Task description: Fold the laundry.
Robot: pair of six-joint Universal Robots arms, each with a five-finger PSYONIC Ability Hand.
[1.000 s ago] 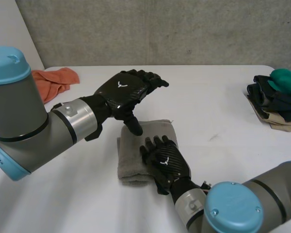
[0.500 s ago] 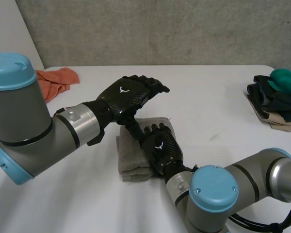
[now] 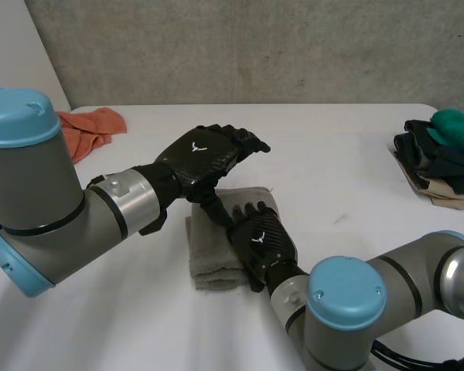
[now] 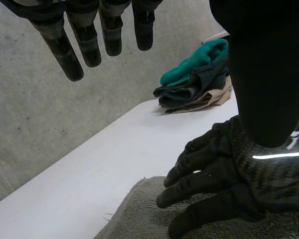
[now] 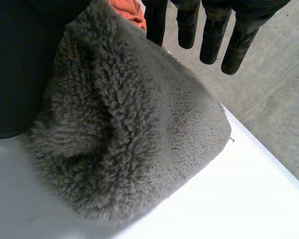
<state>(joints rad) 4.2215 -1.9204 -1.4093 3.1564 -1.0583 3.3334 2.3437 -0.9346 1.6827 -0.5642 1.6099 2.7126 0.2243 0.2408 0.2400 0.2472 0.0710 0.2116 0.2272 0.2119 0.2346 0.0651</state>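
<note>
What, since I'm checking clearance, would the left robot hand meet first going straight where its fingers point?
Probably nothing near: the left robot hand aims over white table; the clothes pile sits aside.

My right hand (image 3: 261, 236) is covering part of the grey towel (image 3: 209, 255); the clothes pile (image 3: 439, 166) is running off my view.

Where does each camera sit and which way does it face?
Head view: behind, between the arms, looking down at the table; both arms, left hand over the towel, right hand on it.
Left wrist view: on that wrist, past its own fingers toward the clothes pile.
Right wrist view: on that wrist, past its own fingers onto the towel.
All share the towel.
</note>
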